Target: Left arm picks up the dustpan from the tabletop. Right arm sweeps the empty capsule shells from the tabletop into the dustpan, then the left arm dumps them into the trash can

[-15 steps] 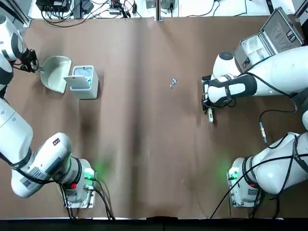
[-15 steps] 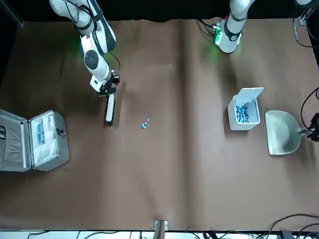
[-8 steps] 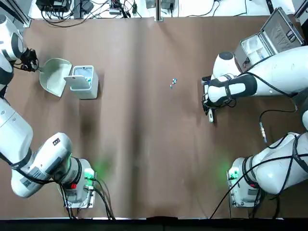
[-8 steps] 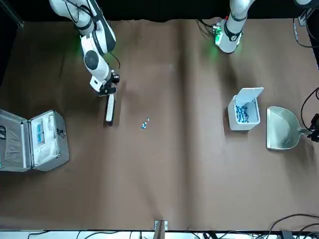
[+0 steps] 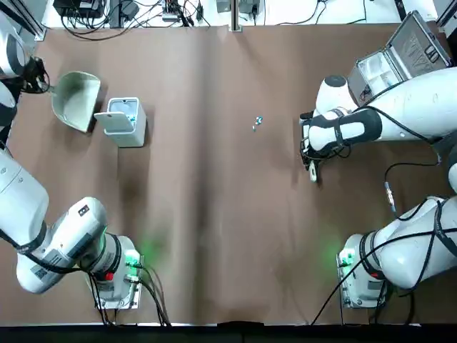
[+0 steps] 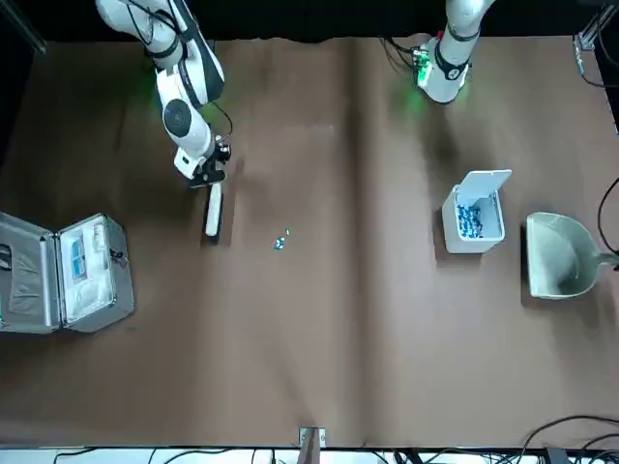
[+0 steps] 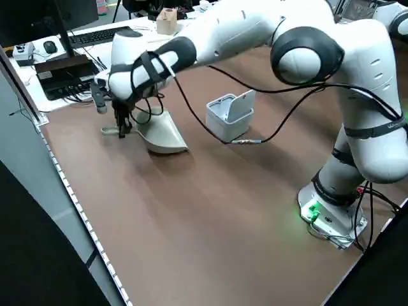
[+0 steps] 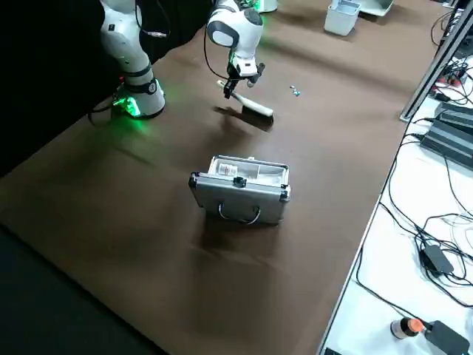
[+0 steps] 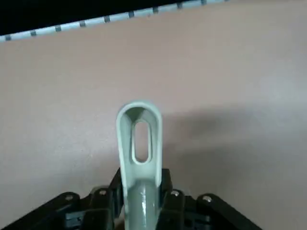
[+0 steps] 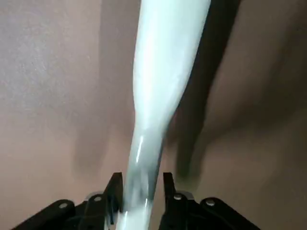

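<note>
One brown tabletop (image 5: 214, 179) — cables (image 5: 128, 13) beyond.

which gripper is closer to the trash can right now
Left. The left gripper holds the dustpan just beside the trash can; the right gripper, holding a brush, is far across the table.

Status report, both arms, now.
Left hand shut on dustpan handle, beside trash can. Right hand shut on brush, near capsule shells. Shells unswept on tabletop; nothing between brush and shells.
</note>
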